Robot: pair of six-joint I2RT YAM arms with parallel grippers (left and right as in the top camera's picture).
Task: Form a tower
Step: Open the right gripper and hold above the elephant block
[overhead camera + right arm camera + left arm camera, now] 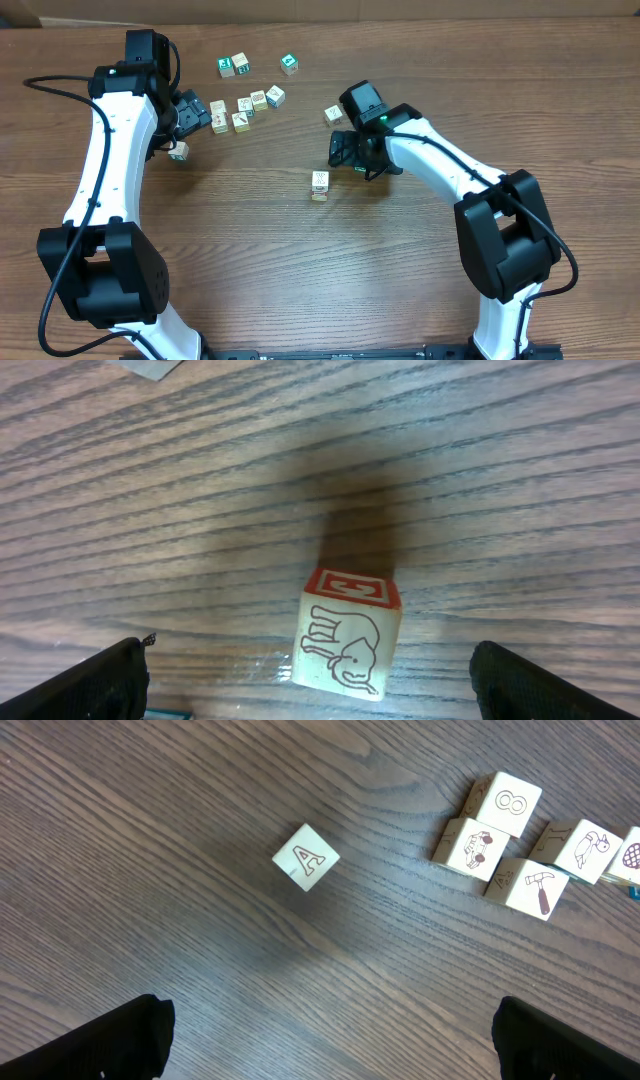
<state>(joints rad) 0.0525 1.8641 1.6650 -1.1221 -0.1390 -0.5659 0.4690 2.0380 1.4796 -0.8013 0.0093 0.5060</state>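
Cream wooden cubes form the tower point(319, 186), which stands alone near the middle of the table point(250, 260). The right gripper point(350, 155) hangs just beside it on a bent arm, with its fingers spread wide. The left gripper point(335, 1055), also spread wide, hovers near the A cube point(306, 857), beside a cluster of loose cubes point(470, 848).

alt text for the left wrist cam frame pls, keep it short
A lone cream cube printed with the letter A lies on the dark wood table, ahead of the open left gripper, whose two black fingertips frame the bottom corners. A cluster of picture cubes, including a hammer and a bird, sits at upper right.
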